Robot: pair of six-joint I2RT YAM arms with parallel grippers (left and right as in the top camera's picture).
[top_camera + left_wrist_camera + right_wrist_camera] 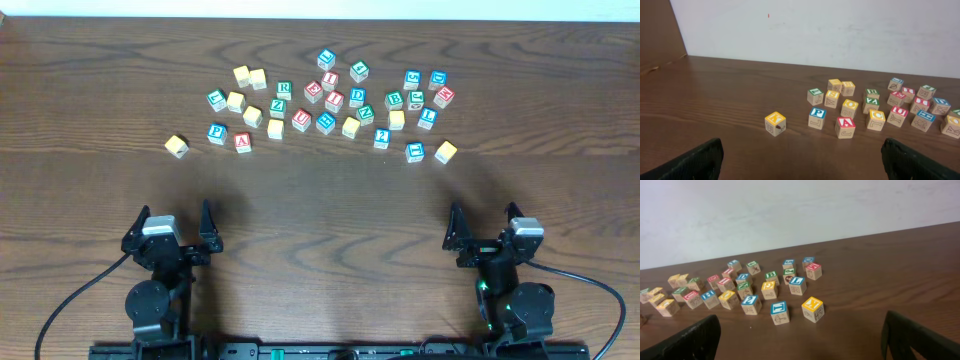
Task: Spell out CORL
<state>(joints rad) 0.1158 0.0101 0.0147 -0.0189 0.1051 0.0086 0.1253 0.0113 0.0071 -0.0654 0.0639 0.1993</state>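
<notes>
So, the small wooden alphabet blocks [334, 100] with coloured tops lie scattered across the far half of the dark brown wooden table [320, 200], well apart from both arms, with one yellow-topped block [177, 146] off alone at the left. A green-topped R block [284, 89] sits in the left part of the bunch; the C, O and L I can't pick out for sure. The left gripper [174, 220] and right gripper [485, 222] sit near the close edge, jaws spread wide, holding nothing.
</notes>
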